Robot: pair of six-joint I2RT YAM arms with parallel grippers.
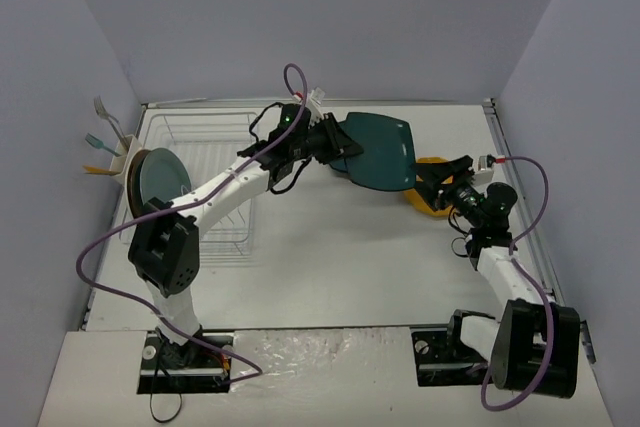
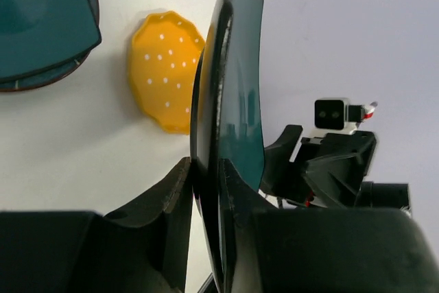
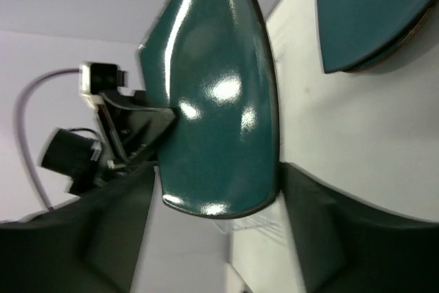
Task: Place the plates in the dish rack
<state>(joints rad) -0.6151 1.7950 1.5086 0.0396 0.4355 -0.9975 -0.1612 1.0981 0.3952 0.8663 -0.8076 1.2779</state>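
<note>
We are seeing two arms built alike: the left arm [image 1: 222, 190] and the right arm [image 1: 503, 272] are each showing white tubular links between blocky black joint housings. A purple cable [image 1: 84, 257] is trailing along the left one, and a second purple cable [image 1: 546, 190] is running along the right. A small green light [image 1: 288, 118] is glowing on the left wrist. The left gripper [image 2: 204, 168] is showing matte black, angular fingers [image 2: 161, 204]. We are also seeing the right wrist's camera [image 2: 333, 112], a white box with two dark lenses.

A plate [image 1: 160, 179] stands in the dish rack [image 1: 210, 145], another plate [image 1: 380, 152] right of it.
</note>
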